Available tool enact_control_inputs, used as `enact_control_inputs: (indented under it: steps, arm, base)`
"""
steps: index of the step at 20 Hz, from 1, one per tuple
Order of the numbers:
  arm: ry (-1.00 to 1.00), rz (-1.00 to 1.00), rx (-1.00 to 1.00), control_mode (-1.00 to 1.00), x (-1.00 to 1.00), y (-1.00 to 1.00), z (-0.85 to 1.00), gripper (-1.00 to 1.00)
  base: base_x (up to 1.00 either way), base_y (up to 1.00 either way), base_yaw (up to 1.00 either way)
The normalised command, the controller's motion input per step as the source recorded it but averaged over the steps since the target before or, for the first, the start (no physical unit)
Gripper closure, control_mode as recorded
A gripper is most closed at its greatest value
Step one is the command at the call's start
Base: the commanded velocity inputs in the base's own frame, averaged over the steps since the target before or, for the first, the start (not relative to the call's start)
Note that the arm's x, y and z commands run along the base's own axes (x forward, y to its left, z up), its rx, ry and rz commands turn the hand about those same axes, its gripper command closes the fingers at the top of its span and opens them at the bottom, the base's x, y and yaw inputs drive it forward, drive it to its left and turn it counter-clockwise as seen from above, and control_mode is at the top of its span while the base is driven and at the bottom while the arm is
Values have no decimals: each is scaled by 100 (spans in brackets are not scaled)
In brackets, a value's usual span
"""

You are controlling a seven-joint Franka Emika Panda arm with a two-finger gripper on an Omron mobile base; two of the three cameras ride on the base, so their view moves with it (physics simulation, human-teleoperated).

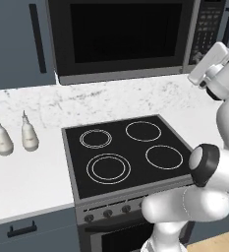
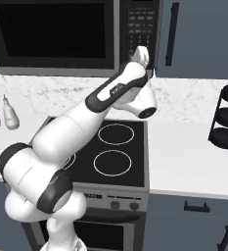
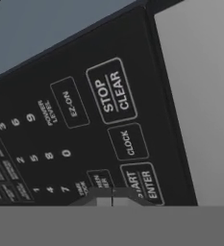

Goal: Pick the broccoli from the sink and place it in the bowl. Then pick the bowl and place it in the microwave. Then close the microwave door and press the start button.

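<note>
I saw the gripper (image 3: 112,198) with its fingertips pressed together and holding nothing, right in front of the keypad panel (image 3: 80,139) of the microwave (image 1: 130,39). In the hand view the START/ENTER button (image 3: 144,185) was just beside the fingertips, and the CLOCK button (image 3: 129,142) and the STOP/CLEAR button (image 3: 111,91) were further along the panel from them. The microwave door (image 2: 52,34) was closed, to the left of the gripper (image 2: 141,53). Below the gripper were the black stovetop (image 1: 130,152) and the pale marble worktop (image 1: 27,167). Two small bottles (image 1: 15,137) stood on the worktop, well apart from the gripper, far to its left.
</note>
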Motion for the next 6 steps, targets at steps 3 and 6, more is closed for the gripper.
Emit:
enact_control_inputs:
  steps: [3,6]
  arm:
    - [-7,0,1,-100,-81,-23,0,100]
    - [-5,0,0,-100,-100,-42,-3,100]
  base:
    - [0,0,0]
    - [0,0,0]
